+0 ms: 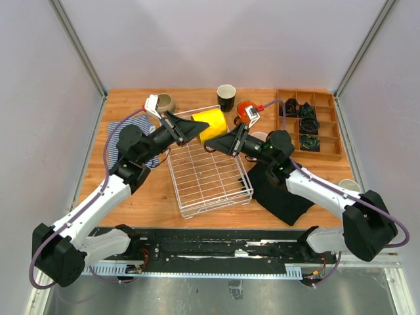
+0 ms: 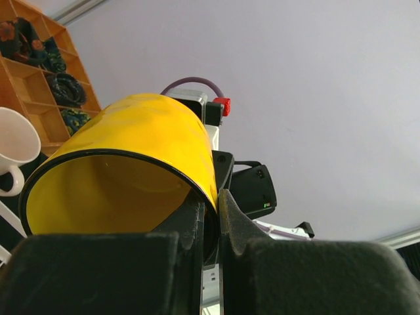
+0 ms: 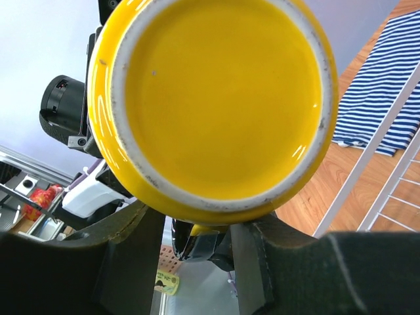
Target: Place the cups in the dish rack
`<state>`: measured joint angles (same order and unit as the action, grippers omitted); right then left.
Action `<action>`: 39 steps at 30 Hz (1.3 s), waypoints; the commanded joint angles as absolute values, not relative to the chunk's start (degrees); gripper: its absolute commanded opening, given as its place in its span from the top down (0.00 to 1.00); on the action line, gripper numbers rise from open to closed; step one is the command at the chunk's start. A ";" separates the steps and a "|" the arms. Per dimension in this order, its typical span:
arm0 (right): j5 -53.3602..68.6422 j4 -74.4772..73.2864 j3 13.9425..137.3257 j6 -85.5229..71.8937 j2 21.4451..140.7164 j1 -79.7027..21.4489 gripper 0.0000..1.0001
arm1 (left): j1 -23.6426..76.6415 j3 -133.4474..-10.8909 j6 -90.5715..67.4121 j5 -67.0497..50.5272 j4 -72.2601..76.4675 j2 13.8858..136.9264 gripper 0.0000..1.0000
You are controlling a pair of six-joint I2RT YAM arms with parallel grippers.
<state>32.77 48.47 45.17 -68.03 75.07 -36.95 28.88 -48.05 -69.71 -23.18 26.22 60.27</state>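
My left gripper [image 1: 201, 129] is shut on the rim wall of the yellow mug [image 1: 211, 124], one finger inside and one outside, and holds it on its side above the far edge of the white wire dish rack [image 1: 210, 176]. In the left wrist view the fingers [image 2: 233, 226] pinch the mug's wall [image 2: 157, 131]. My right gripper [image 1: 218, 146] is open right beside the mug. In the right wrist view its jaws [image 3: 200, 230] stand apart just under the mug's base [image 3: 216, 92]. The rack holds no mug.
A black mug [image 1: 226, 97], orange mug [image 1: 246, 108] and beige mug [image 1: 164, 102] stand at the back. A pale mug [image 1: 260, 136] sits behind my right wrist, a whitish one [image 1: 348, 186] far right. The wooden tray [image 1: 328, 125], striped cloth [image 1: 121, 141] and black cloth [image 1: 281, 190] lie around.
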 commanded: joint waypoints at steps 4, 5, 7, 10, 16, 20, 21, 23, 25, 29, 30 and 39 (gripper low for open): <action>32.78 53.18 48.37 -69.67 77.00 -36.21 0.58 | 29.09 -49.65 -69.52 -27.33 27.82 60.97 0.99; 32.93 53.28 48.50 -69.85 77.18 -36.29 0.58 | 29.09 -49.54 -69.50 -27.33 27.86 61.04 0.99; 33.06 53.56 48.59 -70.13 77.49 -36.36 0.58 | 29.12 -49.40 -69.63 -27.38 27.84 61.19 0.99; 33.15 53.51 48.66 -70.16 77.68 -36.34 0.63 | 29.10 -49.39 -69.58 -27.45 27.69 61.43 1.00; 33.13 53.74 48.01 -70.29 77.98 -36.30 0.97 | 29.10 -49.15 -69.07 -27.25 27.06 61.33 1.00; 33.75 48.87 49.40 -67.85 77.74 -36.30 0.99 | 29.09 -49.09 -66.67 -25.24 23.53 60.19 0.96; 33.81 46.62 49.99 -66.81 77.53 -36.21 0.99 | 28.95 -49.24 -65.80 -24.51 22.47 59.77 0.88; 33.90 44.10 50.95 -65.29 77.45 -36.14 0.99 | 28.42 -50.14 -63.13 -23.04 18.77 59.04 0.68; 34.08 42.91 51.79 -64.64 77.76 -35.81 0.99 | 27.21 -51.26 -60.84 -21.88 15.00 58.40 0.63; 35.34 38.47 55.43 -62.11 79.78 -34.95 1.00 | 23.38 -52.97 -58.07 -19.90 7.27 56.55 0.48; 35.84 36.33 56.97 -60.76 80.54 -34.90 1.00 | 22.53 -53.49 -57.44 -18.45 4.28 55.86 0.46; 34.50 10.48 73.33 -40.90 88.93 -35.02 0.99 | 18.46 -60.73 -48.43 -1.73 -22.56 53.71 0.25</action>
